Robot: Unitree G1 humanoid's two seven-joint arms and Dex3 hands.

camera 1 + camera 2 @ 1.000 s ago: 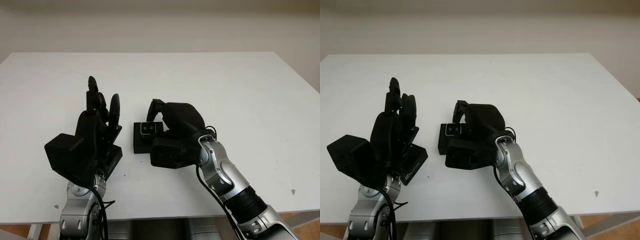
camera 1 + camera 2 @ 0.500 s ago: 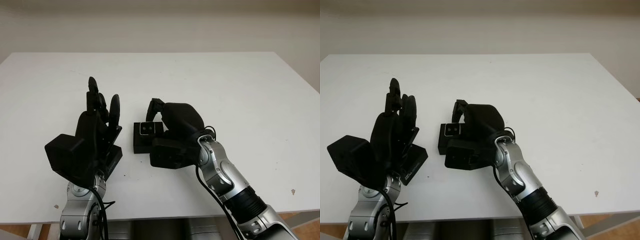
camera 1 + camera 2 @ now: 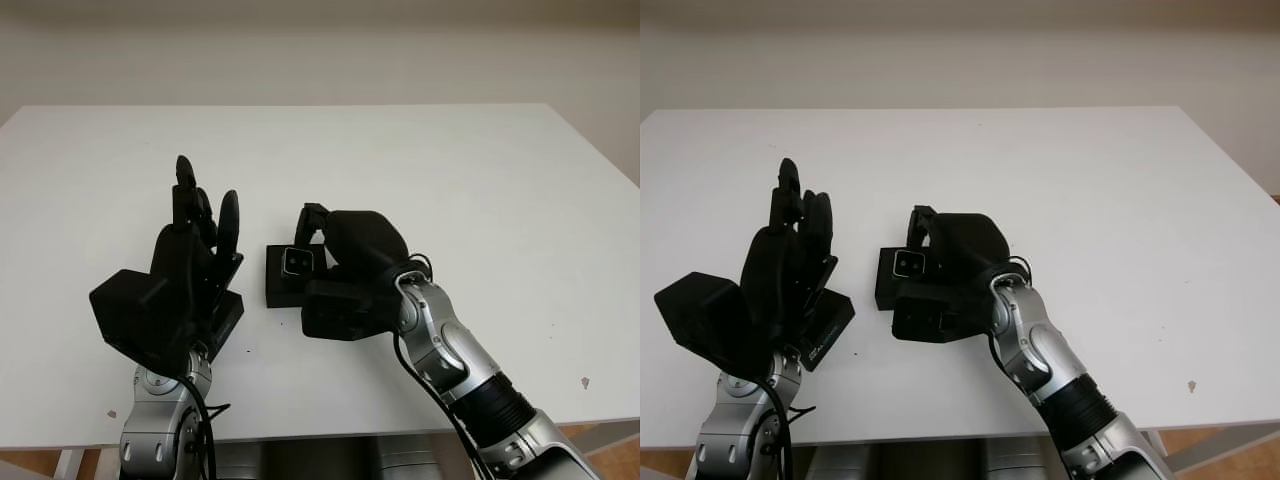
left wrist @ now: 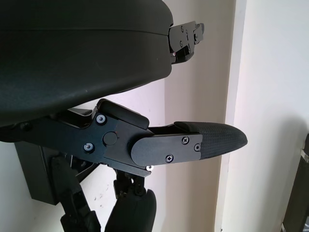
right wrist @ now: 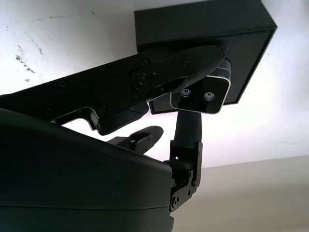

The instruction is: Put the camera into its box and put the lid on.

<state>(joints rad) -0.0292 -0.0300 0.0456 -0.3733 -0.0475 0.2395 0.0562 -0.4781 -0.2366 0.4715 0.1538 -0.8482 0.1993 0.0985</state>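
My right hand (image 3: 316,238) is shut on the small camera (image 3: 299,261), whose black, silver-rimmed face points toward me. It holds the camera just over the open black box (image 3: 275,291) at the table's middle; in the right wrist view the camera (image 5: 200,95) hangs in front of the box's dark inside (image 5: 207,34). I cannot tell whether the camera touches the box. My left hand (image 3: 196,222) stands upright and open to the left of the box. Beneath it a flat black lid (image 3: 228,318) lies on the table, and the box appears as a dark block (image 4: 33,170) in the left wrist view.
The white table (image 3: 450,170) stretches wide behind and to the right of both hands. Its front edge runs close below the lid and my right forearm (image 3: 450,350). A pale wall stands behind the table's far edge.
My right hand has shifted slightly nearer and lower with the camera, closer to the box. The left hand and the lid have stayed put.
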